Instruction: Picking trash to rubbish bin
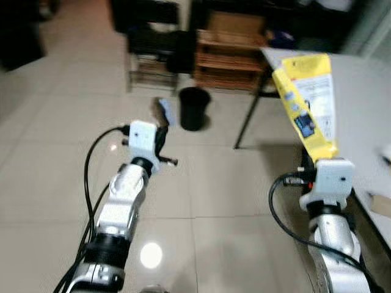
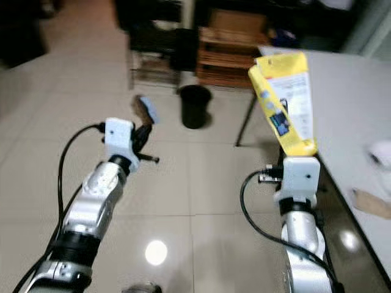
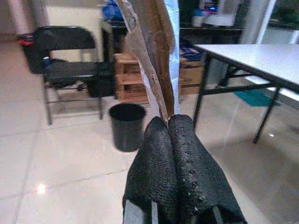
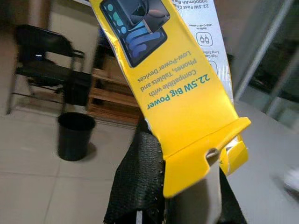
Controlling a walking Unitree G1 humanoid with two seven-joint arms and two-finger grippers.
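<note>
Both arms are raised in front of the robot over the pale tiled floor [image 1: 55,183]. The right tool [image 4: 182,186] has its black fingers pinched tight on the bottom edge of a yellow packaging card [image 1: 308,101], which stands upright above the wrist, just beside the edge of the white desk [image 1: 366,110]. The printing on the card reads upside down in the right wrist view.

The left tool [image 3: 168,123] is clamped narrow on a thin strip of brown cardboard with blue-white film [image 3: 152,56], which juts up from between the fingertips.

Ahead on the floor stands the black rubbish bin [image 1: 193,108], near the desk's dark leg [image 1: 247,119] and well apart from both tools. Behind it sit a wooden crate shelf [image 1: 229,61] and a black folding chair [image 3: 70,70]. A brownish scrap [image 2: 372,203] lies on the desk at the robot's right.
</note>
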